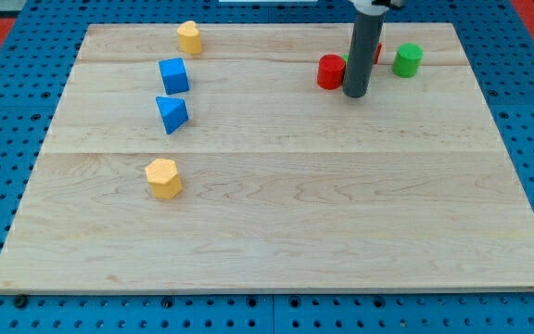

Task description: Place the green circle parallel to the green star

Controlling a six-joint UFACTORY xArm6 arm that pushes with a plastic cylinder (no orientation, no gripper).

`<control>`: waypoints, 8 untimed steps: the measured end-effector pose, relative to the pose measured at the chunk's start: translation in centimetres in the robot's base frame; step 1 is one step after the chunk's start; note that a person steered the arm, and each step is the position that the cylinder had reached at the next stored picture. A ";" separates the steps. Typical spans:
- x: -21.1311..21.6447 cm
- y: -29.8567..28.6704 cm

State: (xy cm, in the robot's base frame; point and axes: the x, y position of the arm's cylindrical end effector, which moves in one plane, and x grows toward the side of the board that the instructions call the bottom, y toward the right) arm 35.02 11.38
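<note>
Green circle point(408, 59) sits at the worktop's point(276, 213) top right; my tip point(355, 94) rests between it and a red block point(331, 71). No jaws here. Green star mostly hidden behind the rod; next, approach the circle.

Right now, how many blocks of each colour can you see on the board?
Yellow: 2, the yellow block and the yellow hexagon
Blue: 2, the blue cube and the blue triangle
Red: 2, the red cylinder and a red block mostly behind the rod
Green: 2, the green circle and the green star mostly behind the rod
Total: 8 visible. My tip stands just right of the red cylinder.
</note>
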 end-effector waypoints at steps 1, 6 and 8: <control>3.6 -0.6; 17.0 -9.6; 17.3 -14.0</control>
State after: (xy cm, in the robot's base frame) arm 52.34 -2.65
